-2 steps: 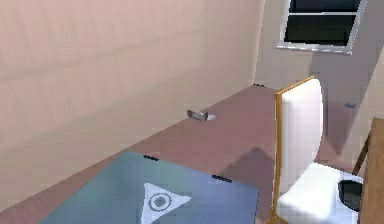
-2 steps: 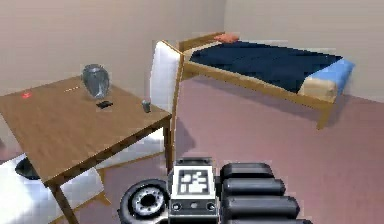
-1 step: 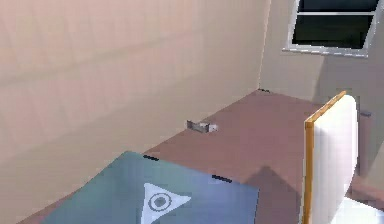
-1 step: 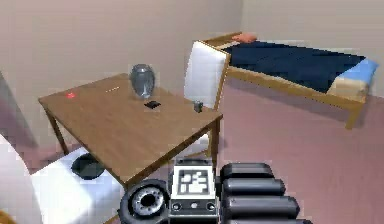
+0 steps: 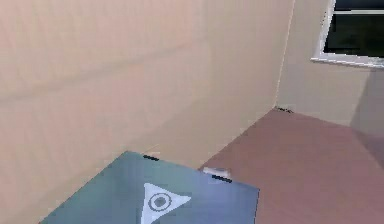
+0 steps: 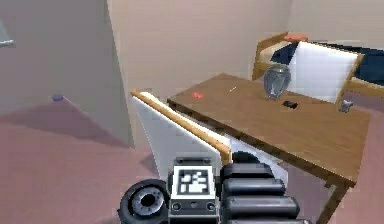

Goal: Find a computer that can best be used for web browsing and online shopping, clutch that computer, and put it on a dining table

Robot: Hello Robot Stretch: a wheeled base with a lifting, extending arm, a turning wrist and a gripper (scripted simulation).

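A grey-blue flat slab point(image 5: 160, 195) with a white triangle mark on it, shaped like a closed laptop lid, lies across the bottom of the forward view. A wooden dining table point(image 6: 300, 130) stands in the arm side view's right half. The gripper point(image 6: 148, 203) is a dark body at the bottom edge, left of a white marker square point(image 6: 192, 182), and the arm's dark ribbed segments point(image 6: 250, 195) sit right of it. Its far end is not clear, so I cannot tell whether it holds anything.
A white chair point(image 6: 180, 130) with a wooden edge stands at the table's near side, another white chair point(image 6: 322, 68) at the far side. On the table are a grey vase-like thing point(image 6: 277, 82), a small red thing point(image 6: 197, 95) and a dark flat thing point(image 6: 291, 104). A beige wall point(image 5: 120, 70) runs ahead, with a window point(image 5: 355, 30).
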